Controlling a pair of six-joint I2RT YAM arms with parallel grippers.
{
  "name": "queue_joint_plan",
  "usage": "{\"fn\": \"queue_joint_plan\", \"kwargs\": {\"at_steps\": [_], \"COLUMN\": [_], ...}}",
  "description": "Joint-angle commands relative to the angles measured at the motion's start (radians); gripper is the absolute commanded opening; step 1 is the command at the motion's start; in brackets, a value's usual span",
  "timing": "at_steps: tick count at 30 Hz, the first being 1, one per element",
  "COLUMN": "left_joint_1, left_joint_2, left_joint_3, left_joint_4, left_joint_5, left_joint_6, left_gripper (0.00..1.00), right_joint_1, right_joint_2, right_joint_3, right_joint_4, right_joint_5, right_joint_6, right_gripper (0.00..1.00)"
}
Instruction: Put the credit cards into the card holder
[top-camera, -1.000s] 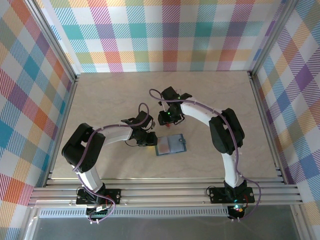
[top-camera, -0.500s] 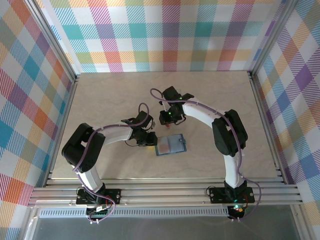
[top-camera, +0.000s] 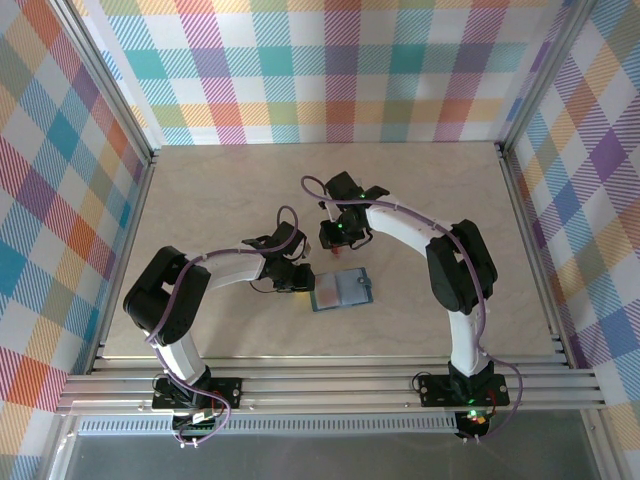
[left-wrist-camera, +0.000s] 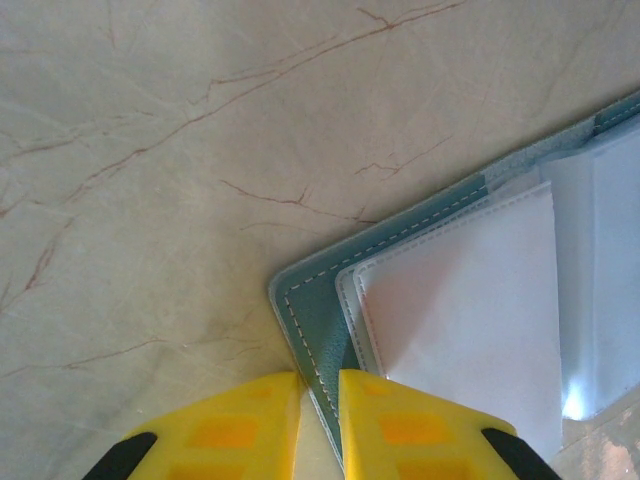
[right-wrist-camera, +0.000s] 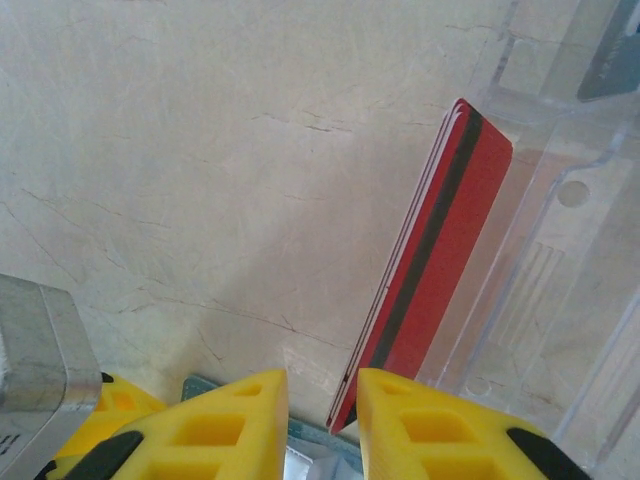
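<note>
Your left gripper (left-wrist-camera: 320, 400) is closed on the stitched edge of the teal holder (left-wrist-camera: 310, 320), bottom centre of the left wrist view. The holder lies open on the desk (left-wrist-camera: 150, 150), pale pockets up, just below centre in the top view. Your right gripper (right-wrist-camera: 322, 400) is closing on the lower end of a red card (right-wrist-camera: 440, 220) with a dark stripe. The card slants toward the upper right, against a clear case (right-wrist-camera: 560, 250) at the right edge.
</note>
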Motion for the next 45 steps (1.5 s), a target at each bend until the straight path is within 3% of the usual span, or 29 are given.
{"fn": "queue_joint_plan", "kwargs": {"at_steps": [1, 11, 28, 36, 45], "left_joint_1": [-0.021, -0.021, -0.021, -0.021, -0.021], "left_joint_2": [0.009, 0.004, 0.006, 0.007, 0.005], "left_joint_3": [-0.021, -0.022, -0.021, -0.019, -0.02], "left_joint_4": [0.01, 0.012, 0.007, 0.004, 0.005], "left_joint_5": [0.031, 0.032, 0.026, 0.023, 0.023], "left_joint_6": [0.004, 0.004, 0.006, 0.008, 0.01], "left_gripper": [0.19, 0.19, 0.19, 0.19, 0.19], "right_joint_1": [-0.003, -0.003, -0.004, -0.004, -0.004], "right_joint_2": [0.013, 0.036, -0.045, -0.088, -0.09], "right_joint_3": [0.017, 0.027, -0.005, -0.021, -0.024], "right_joint_4": [-0.031, -0.04, -0.049, -0.072, -0.077], "right_joint_5": [0.013, 0.006, 0.071, 0.161, 0.133], "right_joint_6": [0.009, 0.007, 0.019, 0.034, 0.032], "right_gripper": [0.26, 0.25, 0.0, 0.0, 0.0]}}
